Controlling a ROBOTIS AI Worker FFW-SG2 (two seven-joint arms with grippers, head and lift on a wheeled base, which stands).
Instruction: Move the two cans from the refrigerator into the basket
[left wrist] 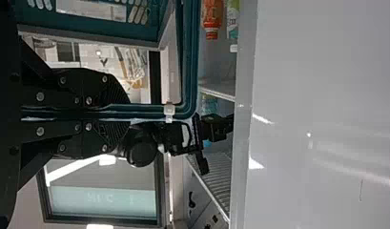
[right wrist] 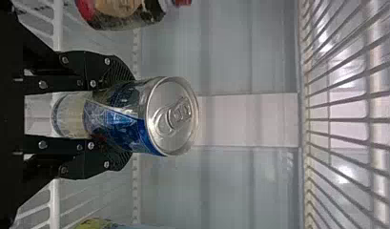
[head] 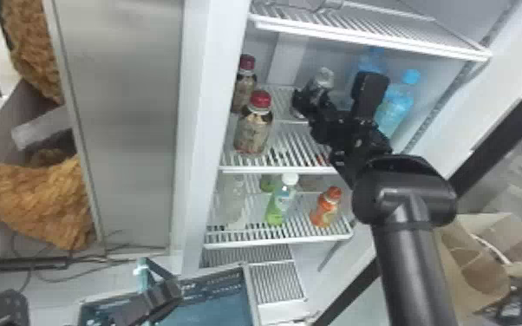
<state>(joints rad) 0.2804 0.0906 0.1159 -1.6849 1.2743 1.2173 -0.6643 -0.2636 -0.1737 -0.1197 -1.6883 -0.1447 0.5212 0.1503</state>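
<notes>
In the head view my right gripper (head: 314, 102) is inside the refrigerator, above the middle shelf, and partly covers a can (head: 325, 77) with a silver top. The right wrist view has this blue and silver can (right wrist: 128, 117) upright between the fingers of my right gripper (right wrist: 117, 115), which is shut on it. At the head view's bottom, beside the refrigerator, my left gripper (head: 162, 292) is at the teal basket (head: 144, 275). Seen from the left wrist, my left gripper (left wrist: 111, 112) is shut on the rim of the basket (left wrist: 189, 62).
Red-capped bottles (head: 253, 125) stand left of my right gripper, blue bottles (head: 394, 108) to its right. The shelf below holds a green bottle (head: 279, 203) and an orange bottle (head: 326, 208). A wire shelf (head: 368, 34) spans above; the refrigerator's side wall (head: 206, 130) borders the left.
</notes>
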